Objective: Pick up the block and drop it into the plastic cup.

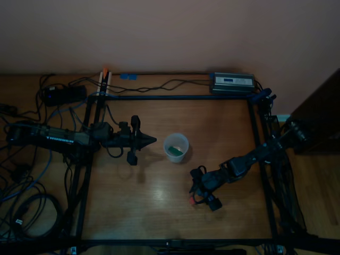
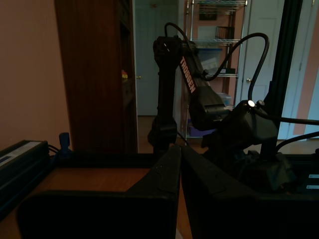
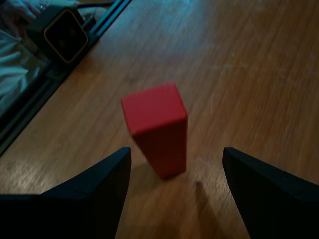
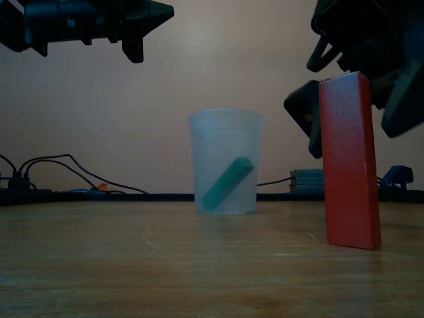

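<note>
Right now the approach to the grasp is in hand: the tall red wooden block (image 3: 158,128) stands upright on the brown wooden table (image 1: 159,212), and the right gripper (image 3: 174,169) hangs over it with its dark fingers spread wide, one on each side of the block and touching neither. In the top view the block shows only as a small red speck (image 1: 192,201) under that gripper, well apart from the translucent whitish plastic cup (image 1: 176,147), which sits near the middle of the table. A small green piece (image 4: 227,183) already leans inside the cup. The left gripper (image 1: 150,140) hovers near the cup, its fingers pressed together and holding nothing. By my judgement the next move calls for lowering the right gripper further around the block, closing squarely so the block does not tip, then lifting and carrying it over the cup's rim.
</note>
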